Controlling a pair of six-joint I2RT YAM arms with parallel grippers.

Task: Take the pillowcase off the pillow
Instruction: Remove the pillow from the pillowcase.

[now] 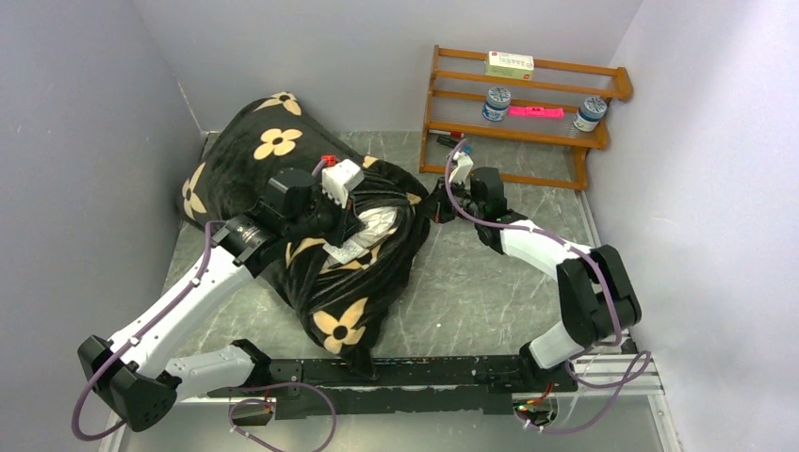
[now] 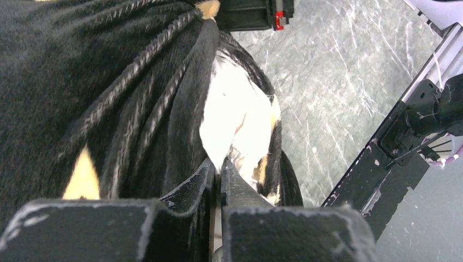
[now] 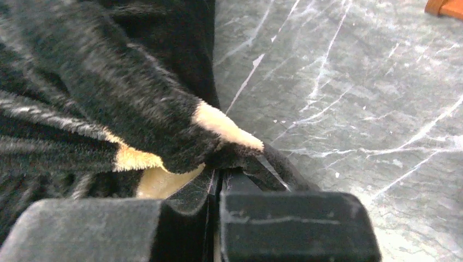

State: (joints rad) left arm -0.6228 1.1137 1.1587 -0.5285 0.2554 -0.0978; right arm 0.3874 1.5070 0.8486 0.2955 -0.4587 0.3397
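wooden rack [image 1: 528, 135] | white box [image 1: 509, 64] atop | left jar [image 1: 497, 103] | right jar [image 1: 591, 113] | pink strip [image 1: 535, 111] between

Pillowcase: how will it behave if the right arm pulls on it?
Likely floppy: the pillowcase bunches into ropy folds near the pillow. Plush pile probably grips rather than slips; the right gripper is shut on a corner. Gathered round the pillow, it probably drags rather than slides off cleanly.

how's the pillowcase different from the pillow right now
The pillowcase is black plush with tan flowers; the pillow is plain smooth white. The pillowcase shows nearly whole, bunched in folds; the pillow only peeks out at its opening. Both are soft and lie on the table.
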